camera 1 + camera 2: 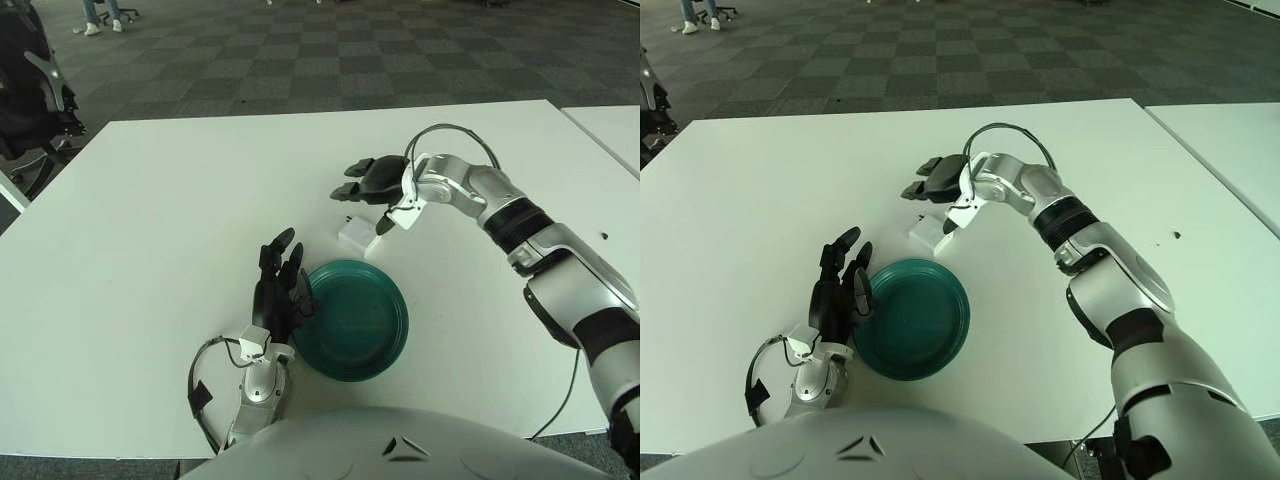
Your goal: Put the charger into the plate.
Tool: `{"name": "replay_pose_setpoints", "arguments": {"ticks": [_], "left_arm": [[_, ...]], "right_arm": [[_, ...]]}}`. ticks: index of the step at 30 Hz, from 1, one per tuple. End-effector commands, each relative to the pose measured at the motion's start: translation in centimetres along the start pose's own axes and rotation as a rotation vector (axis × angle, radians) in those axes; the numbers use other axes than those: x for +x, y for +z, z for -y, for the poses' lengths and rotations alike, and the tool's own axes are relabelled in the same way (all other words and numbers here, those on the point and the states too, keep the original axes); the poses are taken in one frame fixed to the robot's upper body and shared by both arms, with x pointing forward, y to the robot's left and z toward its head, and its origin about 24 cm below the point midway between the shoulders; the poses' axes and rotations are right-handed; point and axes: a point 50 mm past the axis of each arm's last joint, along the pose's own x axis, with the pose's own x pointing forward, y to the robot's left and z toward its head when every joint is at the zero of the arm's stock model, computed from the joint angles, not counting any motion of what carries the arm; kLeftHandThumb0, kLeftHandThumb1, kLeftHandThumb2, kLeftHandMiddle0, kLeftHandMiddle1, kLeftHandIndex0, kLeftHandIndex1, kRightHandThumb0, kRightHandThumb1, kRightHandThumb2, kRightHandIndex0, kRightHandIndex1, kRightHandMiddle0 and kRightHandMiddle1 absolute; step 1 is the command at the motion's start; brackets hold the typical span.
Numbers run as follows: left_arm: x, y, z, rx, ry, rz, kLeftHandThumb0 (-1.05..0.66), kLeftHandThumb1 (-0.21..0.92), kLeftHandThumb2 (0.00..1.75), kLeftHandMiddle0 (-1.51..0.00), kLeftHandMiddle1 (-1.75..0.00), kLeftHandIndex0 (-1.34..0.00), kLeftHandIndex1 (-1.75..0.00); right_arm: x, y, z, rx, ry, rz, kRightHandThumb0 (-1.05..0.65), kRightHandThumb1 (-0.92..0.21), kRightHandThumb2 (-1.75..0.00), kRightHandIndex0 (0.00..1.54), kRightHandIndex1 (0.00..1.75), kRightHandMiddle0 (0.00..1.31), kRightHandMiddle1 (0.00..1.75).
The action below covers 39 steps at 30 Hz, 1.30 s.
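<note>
Our right hand [372,190] covers part of the white charger [356,236], so we cannot tell whether its fingers touch it. Our left hand [279,290] overlaps the left rim of the green plate [385,340], hiding that edge. The table [150,220] is cut off at its near edge by our own torso.
</note>
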Motion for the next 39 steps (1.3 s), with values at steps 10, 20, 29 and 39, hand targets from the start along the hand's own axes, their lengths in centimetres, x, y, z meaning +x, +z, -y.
{"name": "replay_pose_setpoints", "arguments": {"ticks": [10, 20, 29, 39], "left_arm": [[-0.5, -1.0, 1.9, -0.079, 0.027, -0.063, -0.93, 0.92, 0.99, -0.49, -0.02, 0.0, -0.83], [-0.5, -1.0, 2.0, -0.075, 0.022, -0.067, -0.92, 0.92, 1.0, -0.5, -0.02, 0.0, -0.82], [-0.5, -1.0, 2.0, -0.113, 0.02, -0.063, -0.93, 0.92, 0.97, -0.49, 0.0, 0.0, -0.76], [-0.6, -1.0, 2.0, -0.108, 0.021, -0.062, -0.92, 0.92, 0.97, -0.49, -0.01, 0.0, -0.73]], "right_arm": [[0.3, 0.8, -0.2, -0.015, -0.007, 0.053, -1.05, -0.92, -0.47, 0.0, 0.0, 0.0, 0.0], [0.6, 1.9, -1.1, -0.014, 0.008, 0.103, -1.05, -0.92, -0.5, 0.0, 0.0, 0.0, 0.0], [0.6, 2.7, -2.2, -0.003, 0.033, 0.098, -1.05, -0.92, -0.5, 0.0, 0.0, 0.0, 0.0], [0.5, 3.1, -3.4, 0.067, 0.029, 0.055, -1.05, -0.92, -0.49, 0.0, 0.0, 0.0, 0.0]]}}
